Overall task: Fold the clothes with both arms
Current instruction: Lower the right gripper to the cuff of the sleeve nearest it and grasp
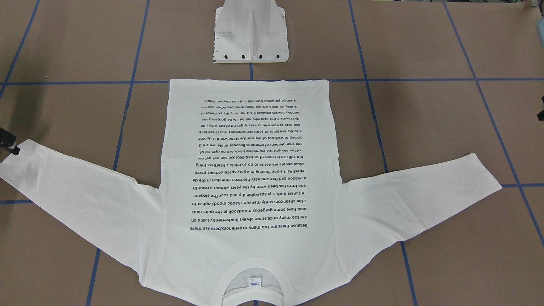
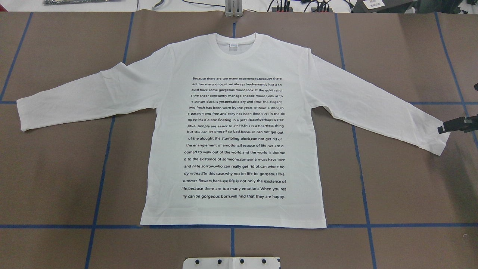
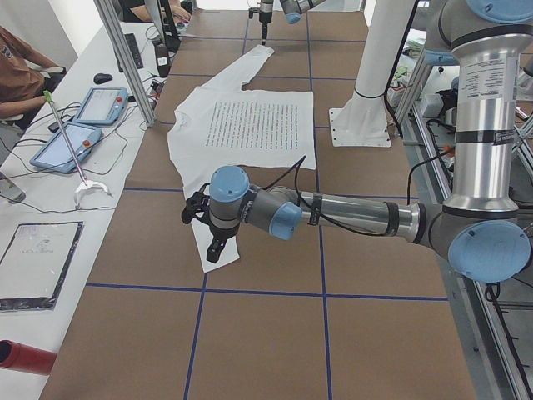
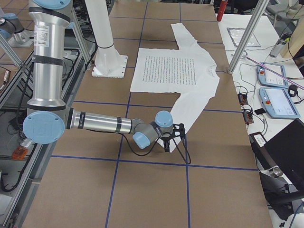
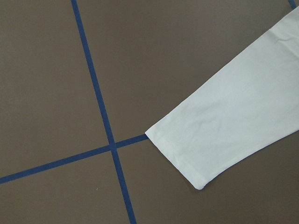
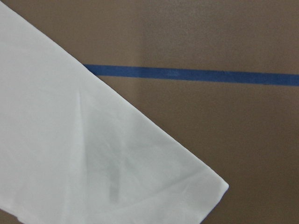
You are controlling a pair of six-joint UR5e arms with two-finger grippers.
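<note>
The white long-sleeved T-shirt (image 2: 164,112) lies flat and face up on the brown table, both sleeves spread out and its collar (image 1: 253,293) at the far side from the robot. My right gripper (image 2: 444,129) hangs just over the right sleeve's cuff (image 6: 196,186); only part of it shows at the frame edge, and it is open. The left gripper (image 3: 210,246) hovers above the left cuff (image 5: 177,154), open.
Blue tape lines (image 2: 101,157) grid the table. The white pedestal base (image 1: 250,38) stands just behind the shirt's hem. A side bench carries tablets (image 3: 83,125), cables and a red cylinder (image 3: 21,354), and a person's arm (image 3: 21,62) rests there. Metal frame posts (image 3: 125,58) rise at the table's edge.
</note>
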